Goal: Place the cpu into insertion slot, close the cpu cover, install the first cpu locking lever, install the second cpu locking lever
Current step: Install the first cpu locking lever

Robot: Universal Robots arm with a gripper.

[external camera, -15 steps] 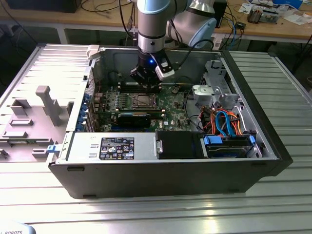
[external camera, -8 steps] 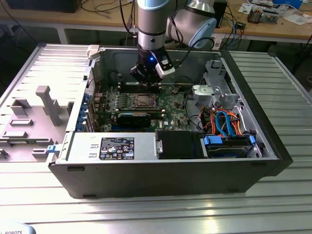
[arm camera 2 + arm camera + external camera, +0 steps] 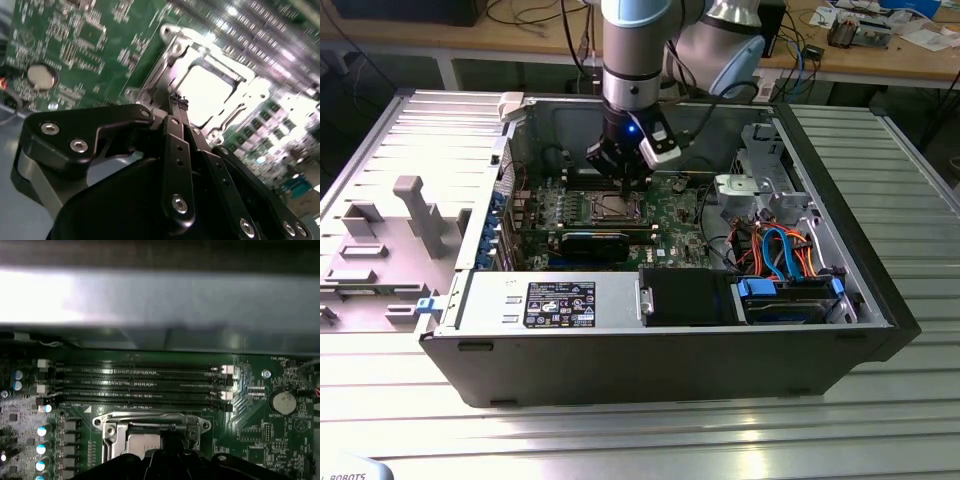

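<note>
Inside the open computer case, the insertion slot (image 3: 618,207) sits on the green board. In both wrist views the cpu cover (image 3: 245,95) (image 3: 107,429) lies flat over the slot. The silver-grey cpu (image 3: 205,92) (image 3: 142,442) shows through its square window. My gripper (image 3: 625,180) (image 3: 178,102) hangs just above one edge of the socket. Its black fingers (image 3: 172,135) are pressed together, shut, and I see nothing between them. A thin metal lever bar (image 3: 159,75) runs along that socket edge beside the fingertips.
Long black memory slots (image 3: 140,385) lie beside the socket, and a coin battery (image 3: 283,401) (image 3: 41,75) sits further off. A black card (image 3: 592,243), a power supply (image 3: 550,300) and blue and orange cables (image 3: 785,255) crowd the case. The case walls (image 3: 660,350) surround the board.
</note>
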